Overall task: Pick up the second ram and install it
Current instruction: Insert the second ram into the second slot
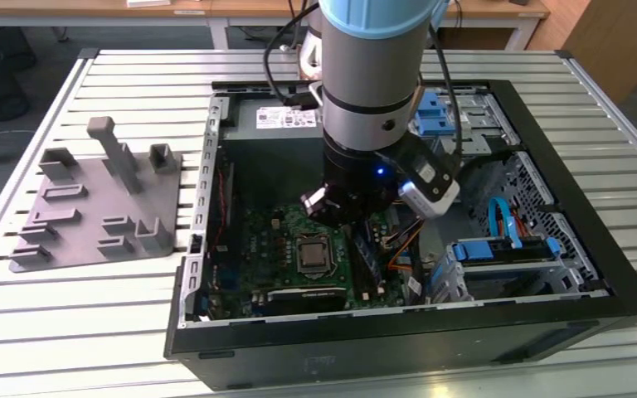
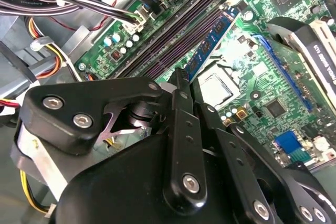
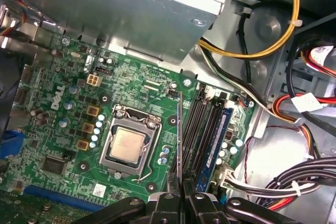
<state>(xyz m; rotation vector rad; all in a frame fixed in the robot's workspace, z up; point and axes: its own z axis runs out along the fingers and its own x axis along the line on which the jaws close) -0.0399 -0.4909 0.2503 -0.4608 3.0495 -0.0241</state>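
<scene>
The second ram (image 3: pixel 180 140) shows edge-on in the first wrist view as a thin dark strip sticking out from between my fingertips. My gripper (image 3: pixel 181 195) is shut on it inside the open computer case, just above the motherboard. The strip hangs over the board between the processor socket (image 3: pixel 126 145) and the black memory slots (image 3: pixel 195 129), roughly parallel to them. One blue memory stick (image 3: pixel 212 140) sits in the slot farthest from the socket, also seen as the blue stick (image 2: pixel 212 35). In the exterior view my gripper (image 1: pixel 343 217) is low over the board.
The case wall (image 1: pixel 584 282) encloses the work area. Cable bundles (image 3: pixel 294 187) lie beside the slots, and a drive cage with blue clips (image 1: pixel 507 253) stands at the exterior view's right. A grey tray with upright posts (image 1: pixel 97 207) rests on the slatted table outside the case.
</scene>
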